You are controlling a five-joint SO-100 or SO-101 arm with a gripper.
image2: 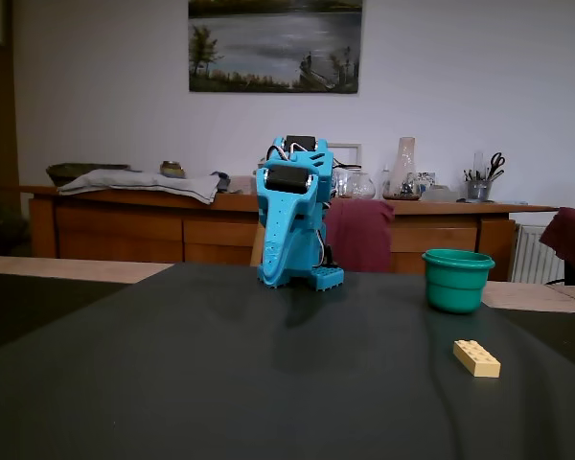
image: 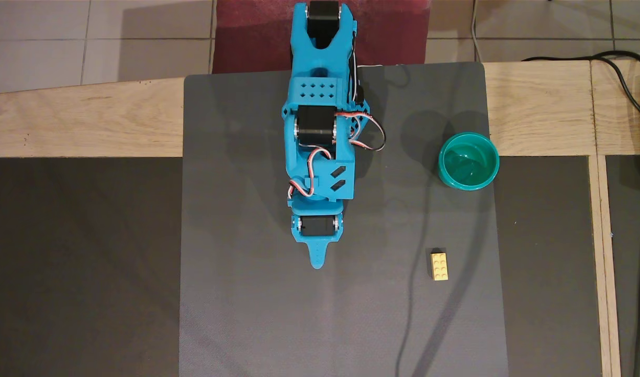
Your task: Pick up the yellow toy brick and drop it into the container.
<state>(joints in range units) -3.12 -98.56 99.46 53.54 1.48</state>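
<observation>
On the grey mat, the blue arm sits folded up compact, links stacked over its base, w/ the gripper pointing down toward the mat at the front end. From the fixed view the arm looks hunched, upper part tucked back, gripper hanging low near the table surface. Red/white/black wires loop out along its side.

Count: 1 arm, 1 yellow brick, 1 green cup, 1 mat.

Gripper: only one blue finger tip is clearly seen from above; the other jaw is hidden under the body, so can't tell how far open it is. Holds nothing, touches neither brick nor cup.

Brick lies flat on the mat, studs up, long side running front-to-back in the overhead view, well to the right of the gripper tip & well apart from it. In the fixed view the brick sits right of centre, nearer the camera than the cup.

Cup stands upright at the mat's right edge in the overhead view, nothing visible inside, well apart from the brick & level w/ the arm's mid section.
</observation>
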